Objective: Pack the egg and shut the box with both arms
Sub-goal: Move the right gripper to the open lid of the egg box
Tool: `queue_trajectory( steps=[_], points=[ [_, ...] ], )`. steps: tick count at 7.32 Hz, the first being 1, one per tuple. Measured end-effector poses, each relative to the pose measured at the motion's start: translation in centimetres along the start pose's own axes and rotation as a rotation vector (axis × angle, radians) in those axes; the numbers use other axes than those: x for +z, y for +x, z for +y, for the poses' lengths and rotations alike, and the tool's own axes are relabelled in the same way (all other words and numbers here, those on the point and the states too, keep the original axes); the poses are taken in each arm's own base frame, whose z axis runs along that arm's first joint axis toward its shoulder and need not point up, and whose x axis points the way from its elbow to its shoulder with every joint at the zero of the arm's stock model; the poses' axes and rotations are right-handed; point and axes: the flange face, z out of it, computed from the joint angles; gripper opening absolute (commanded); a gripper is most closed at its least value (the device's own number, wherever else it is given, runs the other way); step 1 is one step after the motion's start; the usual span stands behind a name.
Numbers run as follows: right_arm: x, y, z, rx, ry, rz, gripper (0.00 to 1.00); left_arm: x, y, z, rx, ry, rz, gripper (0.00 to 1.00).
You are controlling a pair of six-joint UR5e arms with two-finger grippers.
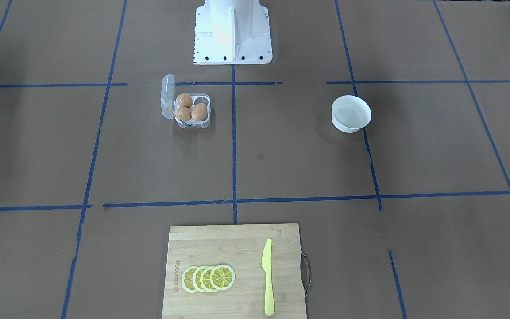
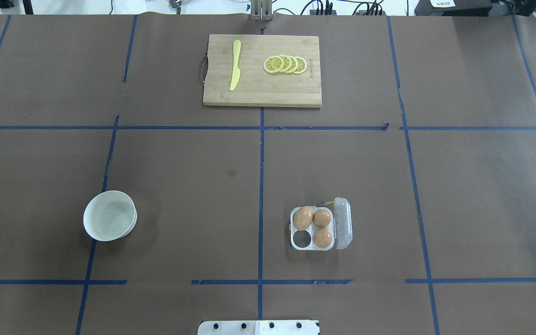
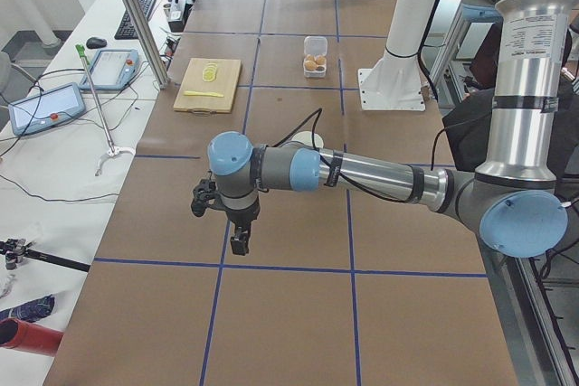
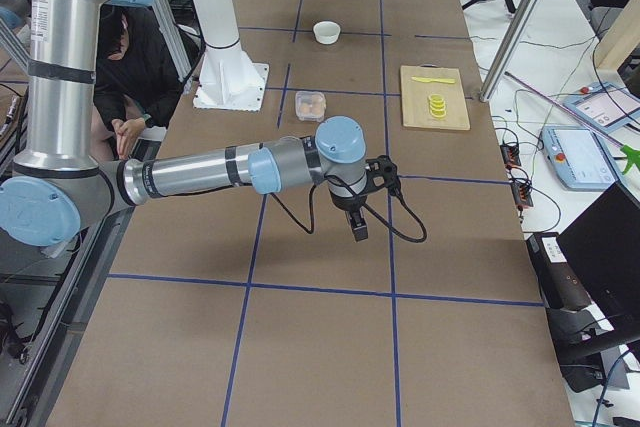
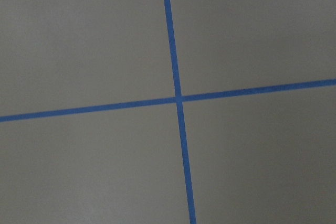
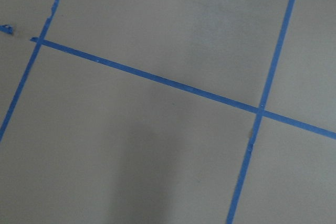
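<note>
Overhead, front — opposed, box (image 2: 301, 239) shared

Matt brown paper (image 2: 179, 163) is lying under smooth blue tape (image 2: 261, 153), the clear glossy plastic box (image 2: 344, 223) is holding smooth brown eggs (image 2: 321, 217), and the far pale wooden board (image 2: 258, 88) is carrying a smooth yellow plastic-looking knife (image 2: 235, 65).

The light is bright and even, from above; the white base (image 1: 233, 31) glows so much its top looks washed out; soft shadows lie on the table (image 2: 179, 163) beside the bowl (image 2: 110, 221); both wrist views look a little fuzzy.
</note>
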Motion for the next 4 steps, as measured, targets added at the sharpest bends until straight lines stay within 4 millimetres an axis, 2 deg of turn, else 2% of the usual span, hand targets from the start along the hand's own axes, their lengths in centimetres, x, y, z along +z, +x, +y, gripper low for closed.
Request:
queue_trajectory(
  steps=[1, 2, 3, 4],
  points=[
    [0.7, -3.5, -1.0, 0.01, -0.014, -0.007, 0.8, 0.3, -0.4, 0.8, -0.003, -0.005, 0.015, 1.0],
    [1.7, -7.4, -1.9, 0.042, -0.031, -0.019, 0.39, 0.5, -0.6, 1.0, -0.003, -0.008, 0.02, 1.0],
    [2.8, -10.7, -2.2, 0.089, -0.048, -0.038, 0.25, 0.4, -0.5, 0.9, -0.001, -0.006, 0.022, 1.0],
    [4.1, -13.4, -2.2, 0.134, -0.061, -0.06, 0.26, 0.2, -0.2, 0.6, 0.006, -0.002, 0.022, 1.0]
  ],
)
